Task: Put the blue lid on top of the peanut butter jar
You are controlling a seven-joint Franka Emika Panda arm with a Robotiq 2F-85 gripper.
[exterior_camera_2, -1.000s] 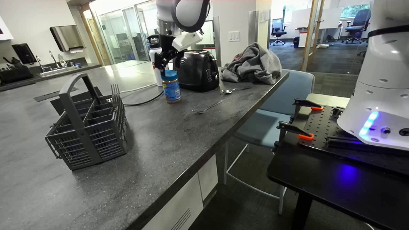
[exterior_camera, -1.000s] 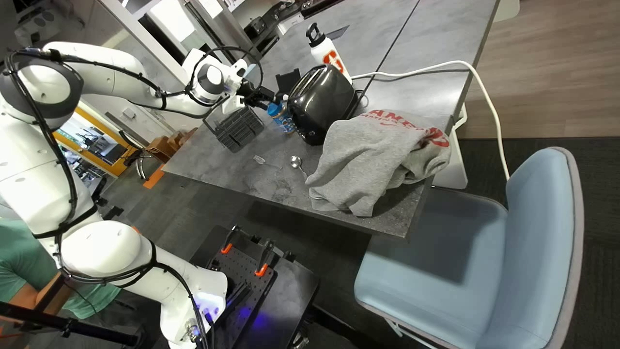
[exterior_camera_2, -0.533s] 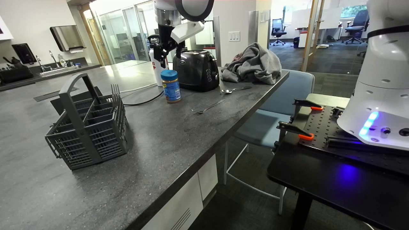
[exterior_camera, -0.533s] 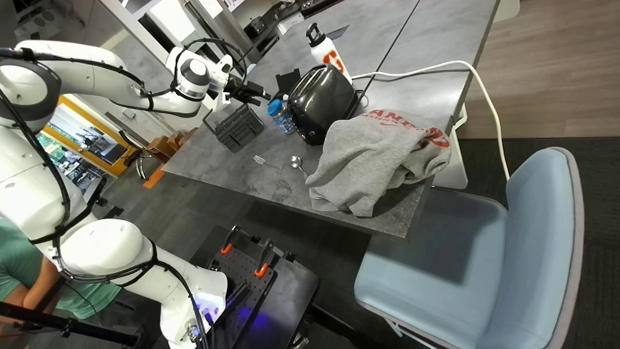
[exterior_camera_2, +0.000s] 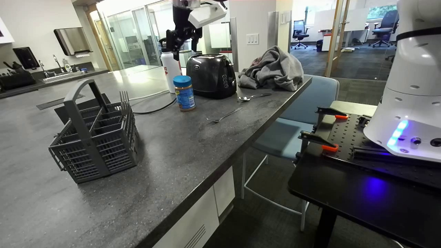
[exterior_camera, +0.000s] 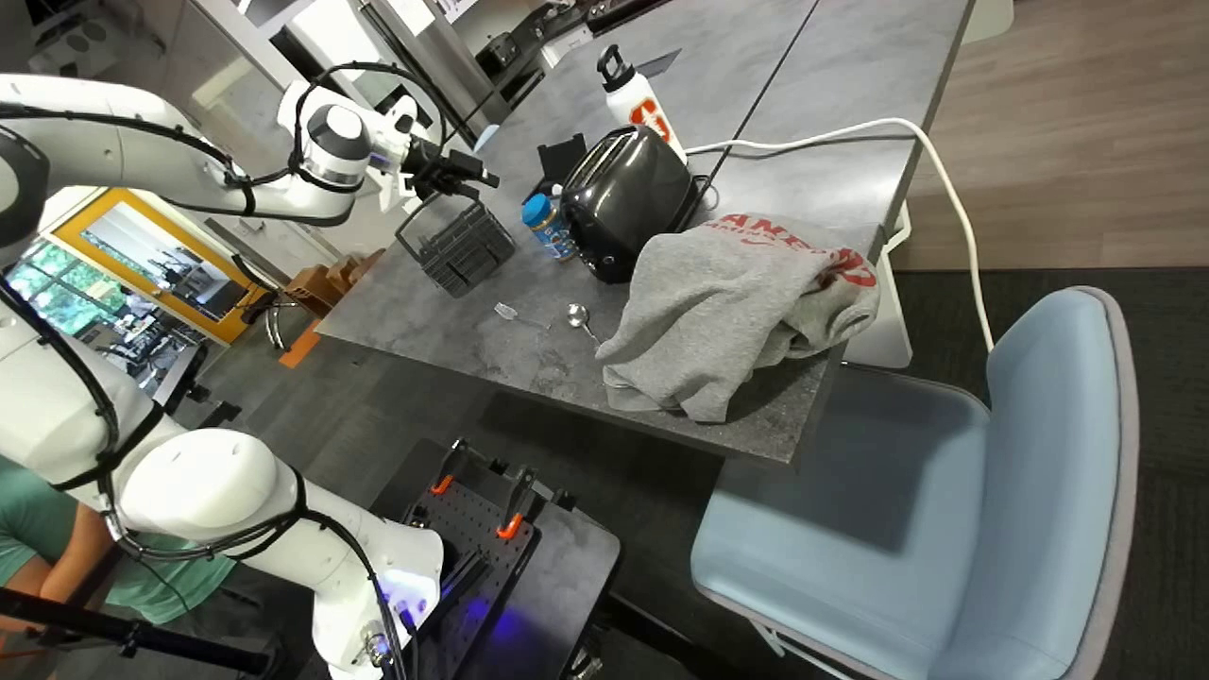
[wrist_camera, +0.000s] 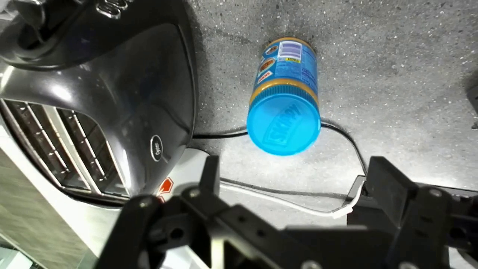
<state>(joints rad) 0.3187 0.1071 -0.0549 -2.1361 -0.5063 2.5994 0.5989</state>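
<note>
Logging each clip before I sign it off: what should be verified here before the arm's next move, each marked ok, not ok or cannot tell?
1. Blue lid on top of the peanut butter jar: ok, it sits on the jar and looks level.
2. Lid screwed tight: cannot tell, the pictures do not show it.
3. Jar upright on the counter: ok.
4. Fingers open with nothing between them: ok.
5. Fingers apart from the lid: ok, a gap shows in both exterior views.
6. Jar apart from the toaster: ok, the wrist view shows counter between them.
</note>
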